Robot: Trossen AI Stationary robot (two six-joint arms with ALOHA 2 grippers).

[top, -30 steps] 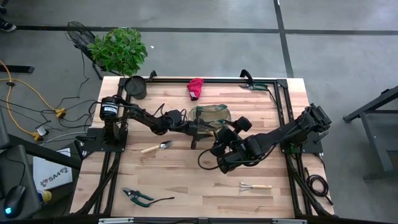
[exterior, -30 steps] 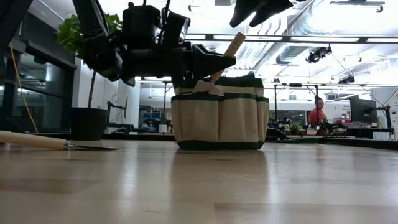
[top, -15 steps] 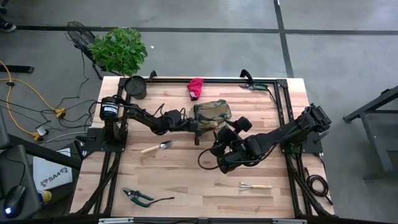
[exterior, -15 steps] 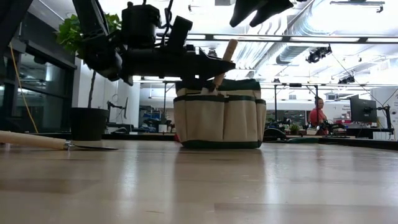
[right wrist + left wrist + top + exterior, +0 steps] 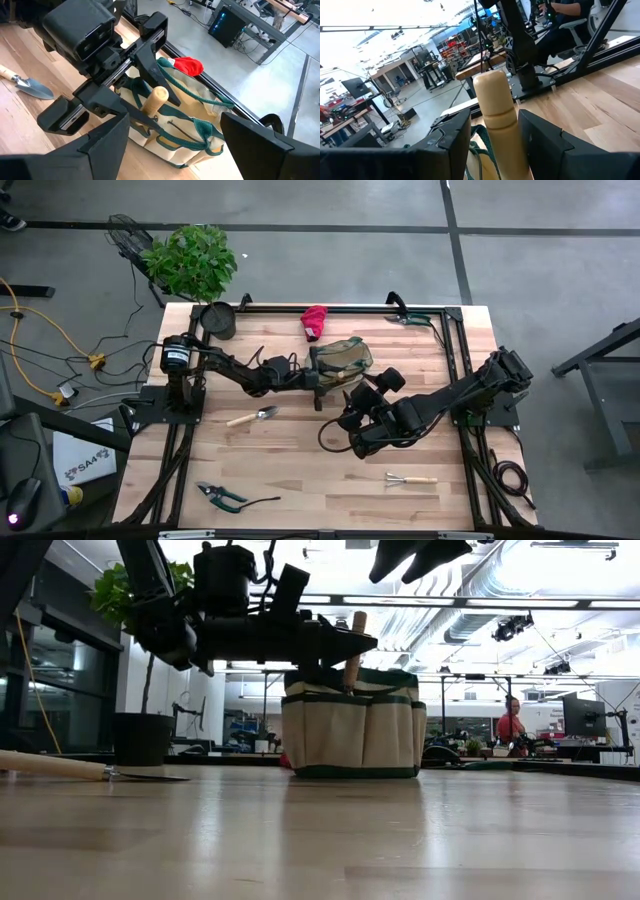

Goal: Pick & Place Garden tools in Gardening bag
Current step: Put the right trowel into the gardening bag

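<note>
left hand pinches a wooden handle over the bag

the left hand [image 5: 345, 640] pinches a wooden-handled tool [image 5: 154, 99] that stands upright in the mouth of the gardening bag [image 5: 352, 725], far on the tabletop [image 5: 300, 460]. the right hand [image 5: 352, 402] hovers beside the bag, fingers spread wide, holding nothing. a red glove [image 5: 314, 321] lies behind the bag; trowel [image 5: 253, 417], pruners [image 5: 221, 496] and mini rake [image 5: 410, 478] lie nearer.

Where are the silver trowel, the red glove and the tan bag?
Silver trowel with wooden handle [image 5: 265, 414]: high view, blade.
Red glove [image 5: 314, 321]: high view, middle.
Tan fabric bag with green trim [image 5: 350, 735]: low view, front pocket.
</note>
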